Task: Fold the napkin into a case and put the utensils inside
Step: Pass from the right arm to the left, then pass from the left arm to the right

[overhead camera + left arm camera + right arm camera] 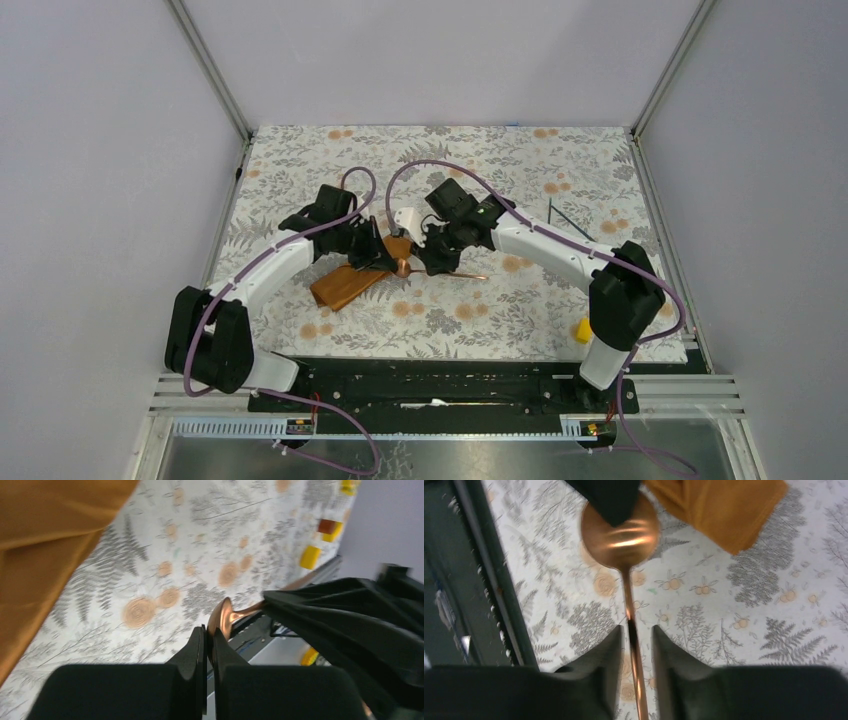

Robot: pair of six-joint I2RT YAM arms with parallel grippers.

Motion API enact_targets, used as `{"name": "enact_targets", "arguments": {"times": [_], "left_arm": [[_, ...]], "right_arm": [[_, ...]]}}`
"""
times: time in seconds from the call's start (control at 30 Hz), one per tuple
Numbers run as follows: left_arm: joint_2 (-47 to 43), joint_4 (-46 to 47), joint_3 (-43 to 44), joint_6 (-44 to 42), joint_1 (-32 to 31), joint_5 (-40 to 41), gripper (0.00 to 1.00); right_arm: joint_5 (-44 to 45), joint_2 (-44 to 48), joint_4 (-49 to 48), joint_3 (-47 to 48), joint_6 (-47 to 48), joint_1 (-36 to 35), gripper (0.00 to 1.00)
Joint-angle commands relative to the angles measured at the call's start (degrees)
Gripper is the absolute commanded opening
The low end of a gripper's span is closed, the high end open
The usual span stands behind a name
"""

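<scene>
The napkin (345, 283) lies folded as a long orange-brown case, left of the table's middle. A copper spoon (402, 268) hangs just off its right end, its handle pointing right. My left gripper (209, 630) is shut on the rim of the spoon's bowl (222, 617). My right gripper (634, 630) straddles the spoon's handle (630, 615), slightly open, with a gap on each side. The bowl (621, 535) shows partly covered by a left finger. Two thin dark utensils (568, 222) lie at the far right. In the top view, both grippers, left (388, 262) and right (437, 262), meet at the spoon.
A flowered cloth (500, 160) covers the table. One yellow block (582, 330) sits by the right arm's base, and more yellow blocks (310, 557) show in the left wrist view. The black rail (440, 385) runs along the near edge.
</scene>
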State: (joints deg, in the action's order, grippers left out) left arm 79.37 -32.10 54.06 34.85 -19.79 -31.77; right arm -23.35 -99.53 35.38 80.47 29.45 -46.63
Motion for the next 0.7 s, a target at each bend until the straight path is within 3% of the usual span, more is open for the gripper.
{"name": "enact_targets", "arguments": {"times": [0.0,0.1,0.17,0.23,0.4,0.5,0.67], "left_arm": [[-5.01,-6.65,2.62,0.16,0.99,14.95,0.00],[-11.04,-11.16,0.13,3.21,4.30,24.11,0.00],[-15.11,-11.72,-2.33,3.84,7.91,23.20,0.00],[-20.30,-10.32,-4.72,4.55,10.37,22.34,0.00],[-27.31,-8.96,-6.91,4.88,12.31,22.27,0.00],[-28.22,-8.38,-7.04,4.36,12.49,20.54,0.00],[-28.71,-7.75,-6.90,5.14,12.77,19.38,0.00]], "right_arm": [[9.05,1.97,-13.82,-2.69,-11.13,-0.91,0.49],[15.02,3.08,-22.49,-6.14,-20.40,-0.61,0.65],[14.60,2.08,-25.52,-6.21,-26.24,-0.06,0.72],[13.57,1.54,-28.34,-7.00,-31.82,0.49,0.85],[6.41,3.39,-32.39,-9.56,-55.46,8.11,0.99],[-3.71,5.54,-39.89,-14.61,-65.80,15.70,1.00],[-20.56,5.08,-68.81,-25.44,-80.85,19.78,0.96]]}}
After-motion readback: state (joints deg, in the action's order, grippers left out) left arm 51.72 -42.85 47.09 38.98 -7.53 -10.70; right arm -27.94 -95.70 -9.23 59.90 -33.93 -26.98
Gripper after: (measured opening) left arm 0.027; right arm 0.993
